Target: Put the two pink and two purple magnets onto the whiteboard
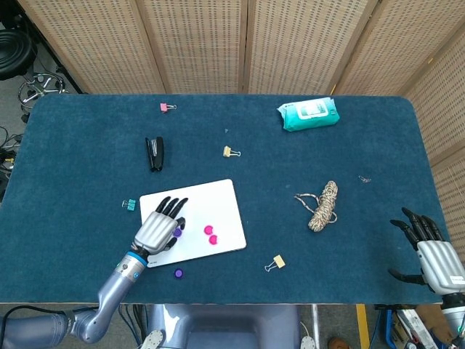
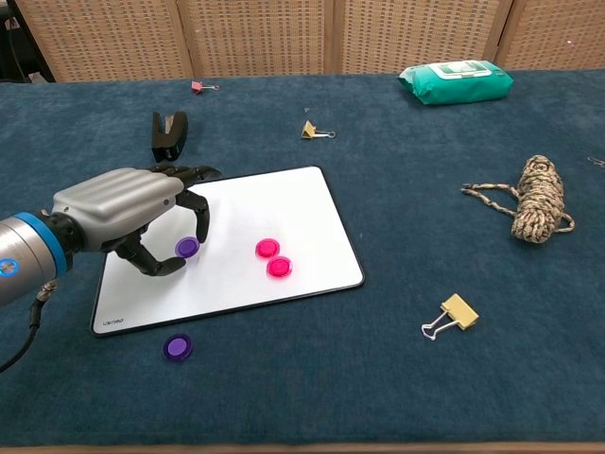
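Down in the lower left of the chest view, the left hand hangs over the left part of the whiteboard, with its fingers curled down and a purple magnet pinched between the thumb and a fingertip. The head view shows that same hand low and left of centre, its dark fingers pointing up the frame, the purple disc peeking out at its right edge; whether the disc already touches the board I cannot tell. Two pink magnets lie on the board near its middle, just beside each other, to the right of the hand. A second purple magnet sits on the blue table just below the board's lower left corner, off the board.

At the lower right corner of the head view the right hand hovers above the table's edge, its fingers spread apart and holding nothing.

Elsewhere on the table: a black stapler above the board at the upper left, a yellow binder clip at the lower right, a coil of rope at the right, and a green pack of wipes at the top right.
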### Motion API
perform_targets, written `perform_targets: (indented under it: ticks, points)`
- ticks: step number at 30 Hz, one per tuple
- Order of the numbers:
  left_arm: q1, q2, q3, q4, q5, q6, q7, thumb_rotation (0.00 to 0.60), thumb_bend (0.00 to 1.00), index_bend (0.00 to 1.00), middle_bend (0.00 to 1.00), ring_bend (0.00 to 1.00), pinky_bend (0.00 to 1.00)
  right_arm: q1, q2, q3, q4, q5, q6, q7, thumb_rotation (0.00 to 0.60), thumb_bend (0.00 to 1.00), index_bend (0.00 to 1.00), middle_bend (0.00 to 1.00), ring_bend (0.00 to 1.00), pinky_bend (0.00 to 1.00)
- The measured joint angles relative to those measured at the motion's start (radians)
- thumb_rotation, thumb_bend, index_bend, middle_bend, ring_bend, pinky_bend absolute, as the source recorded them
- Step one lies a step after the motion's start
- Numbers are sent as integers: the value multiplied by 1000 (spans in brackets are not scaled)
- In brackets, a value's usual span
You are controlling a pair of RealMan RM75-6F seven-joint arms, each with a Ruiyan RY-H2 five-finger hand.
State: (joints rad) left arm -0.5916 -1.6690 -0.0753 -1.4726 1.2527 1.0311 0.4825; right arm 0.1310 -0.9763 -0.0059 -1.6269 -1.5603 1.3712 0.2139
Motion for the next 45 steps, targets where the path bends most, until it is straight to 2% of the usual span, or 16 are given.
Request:
perform_targets:
  ticks: [11, 20, 27, 36, 45]
  points:
    - [-6, -7, 4, 1, -10, -7, -2, 600, 341, 475, 0, 0, 0, 1, -1, 0, -1, 1, -5, -3, 600, 0, 159, 0, 0, 0]
    - [-8, -2, 6, -3, -16, -8, -1, 600, 315, 279, 0, 0, 0, 1, 0, 2, 0, 3, -5, 1, 600, 0, 159, 0, 0, 0]
    - [-2, 18, 13, -24, 4, 4, -28, 600, 313, 275, 0, 0, 0, 1, 1, 1, 0, 0, -6, 0, 600, 0, 159, 0, 0, 0]
    - [21, 107, 77, -61, 180, 60, -148, 600, 314, 283, 0, 0, 0, 2, -1, -1, -4, -3, -7, -8, 600, 0, 159, 0, 0, 0]
    - [47, 201, 203, -75, 429, 143, -213, 600, 315, 284, 0, 0, 0, 2, -3, -3, -12, -6, -8, -20, 600, 0, 159, 0, 0, 0]
